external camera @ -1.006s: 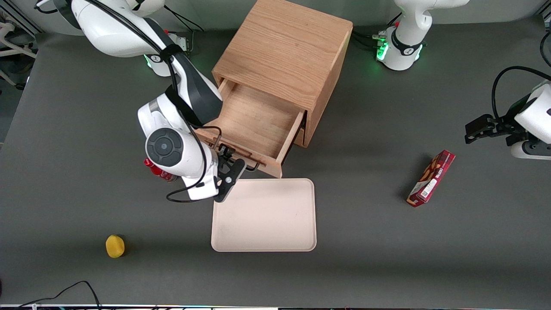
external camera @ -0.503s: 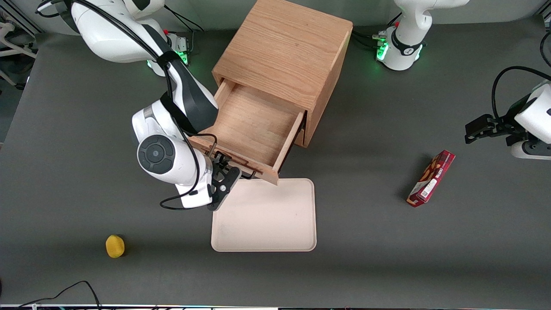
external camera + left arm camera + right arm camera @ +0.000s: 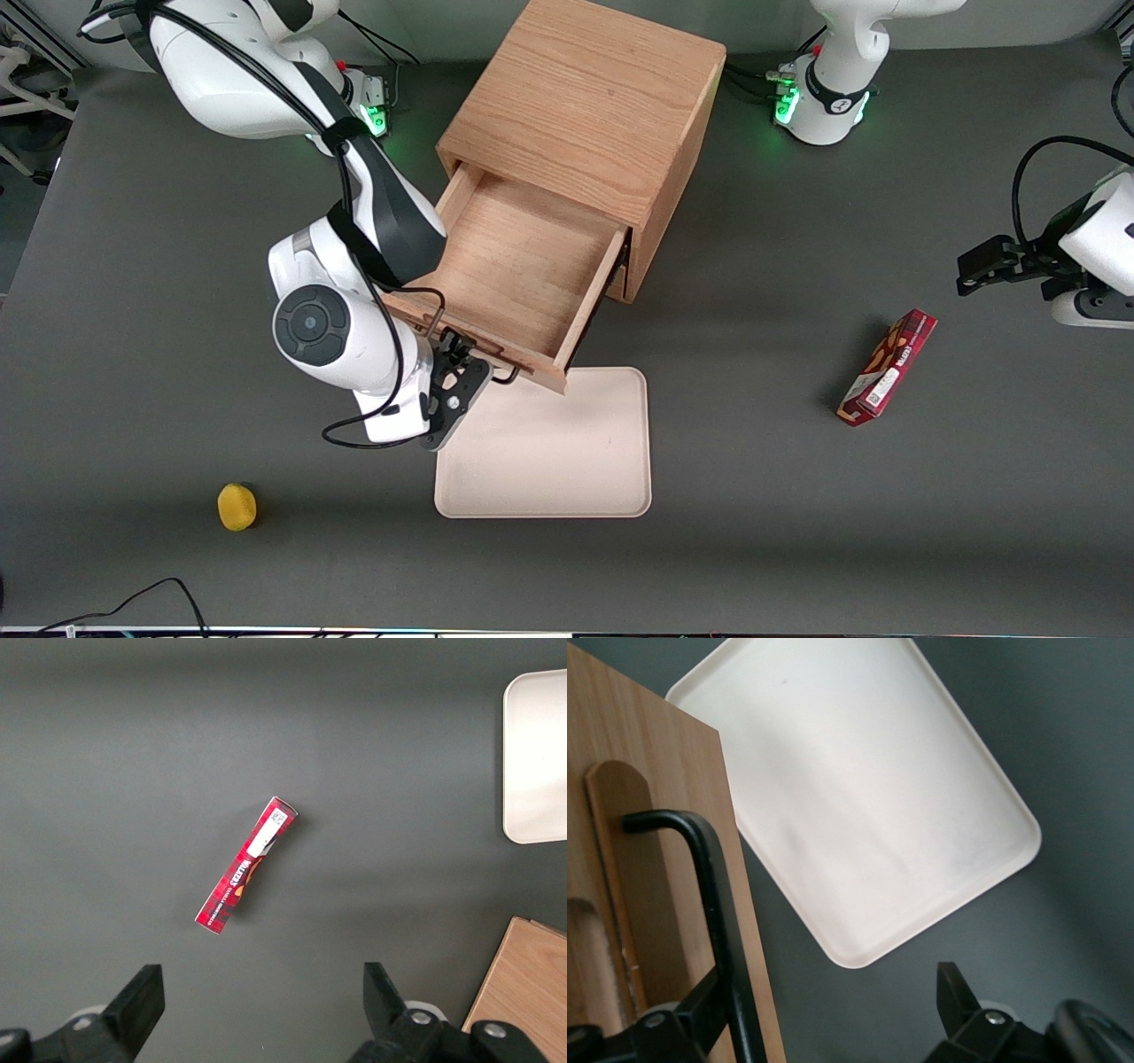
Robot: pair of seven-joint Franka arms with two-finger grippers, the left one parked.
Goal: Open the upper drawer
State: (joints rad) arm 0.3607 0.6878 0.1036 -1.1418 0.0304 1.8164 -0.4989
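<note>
Fingers spread wide, I am straddling the thin black bar handle of the pulled-out light oak upper drawer, its front edge overhanging the cream rectangular tray.

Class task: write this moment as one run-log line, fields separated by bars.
upper drawer: pulled well out, looks empty | gripper: at its black handle | tray: under the drawer's front corner

A dark grey table carries everything. At its twelve o'clock a light oak cabinet is set. A cream tray lies at the centre, a yellow fruit at eight o'clock, a red box at three. The gripper is held well above the tray's edge.
</note>
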